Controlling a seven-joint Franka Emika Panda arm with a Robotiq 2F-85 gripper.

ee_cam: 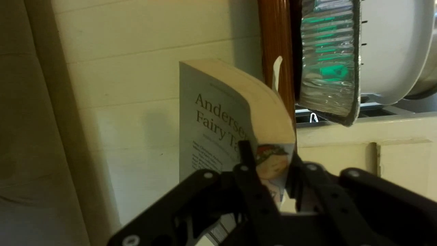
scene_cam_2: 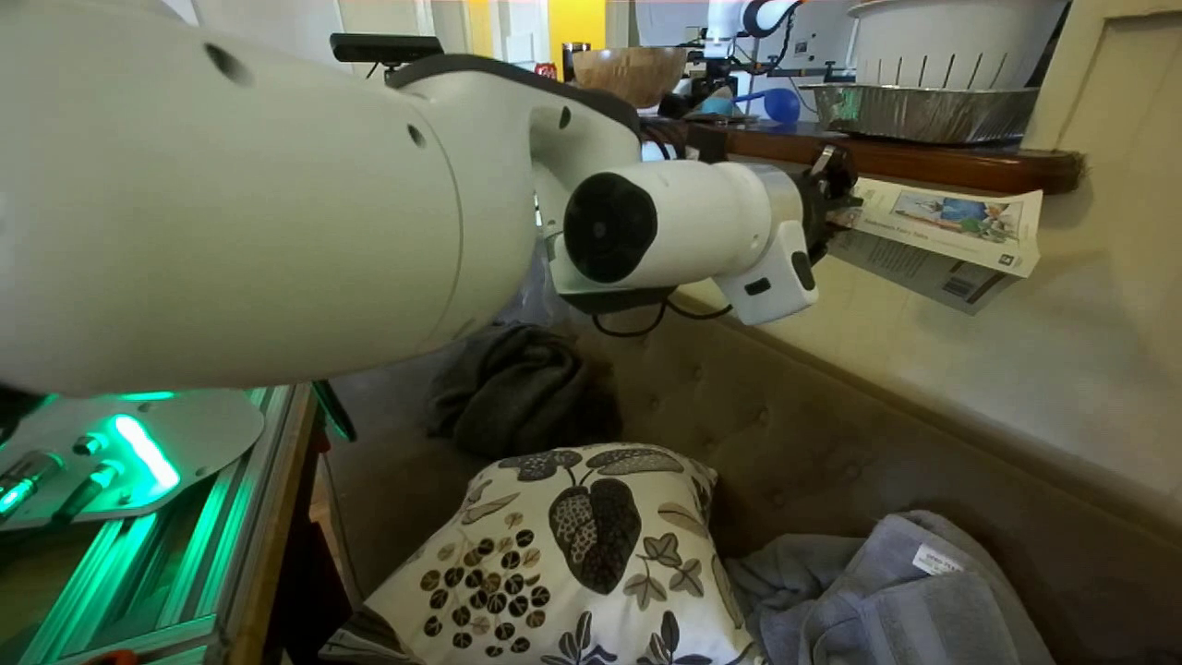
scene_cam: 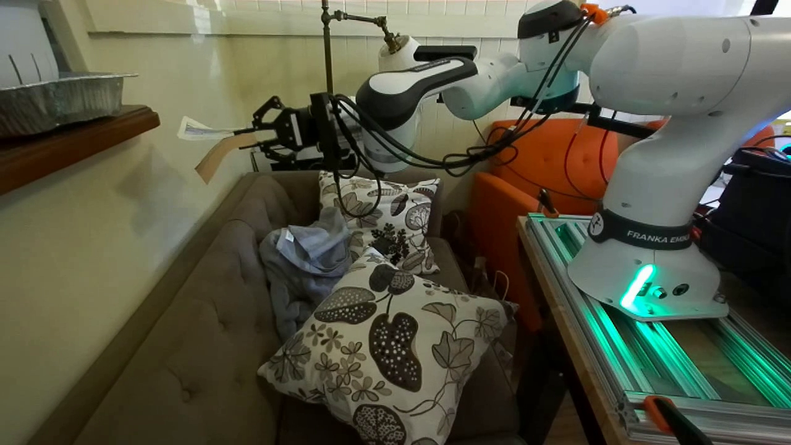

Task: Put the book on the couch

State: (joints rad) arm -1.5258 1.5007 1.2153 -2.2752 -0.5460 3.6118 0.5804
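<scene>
Book (ee_cam: 218,143) clamped in hand (scene_cam: 237,139), title (ee_cam: 216,118) large in wrist view, couch (scene_cam: 207,321) lower, orange armchair (scene_cam: 500,201) in an exterior view.

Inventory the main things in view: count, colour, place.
fairy tale book: one, pale grey, aloft
couch: one, taupe, below book level
leafy pillows: two, white patterned, on couch
tagged cloth: one, grey, on couch
bunched cloth: one, dark, beyond pillow
shelf: one, brown, above couch level
foil tray: one, silver, on shelf
slotted tub: one, white, by tray
wooden bowl: one, brown, background
armchair: at least one, orange, near couch
mounting table: one, brown, beside couch
Panda arm: one, white, on table
gripper: one, black, clamped on book
</scene>
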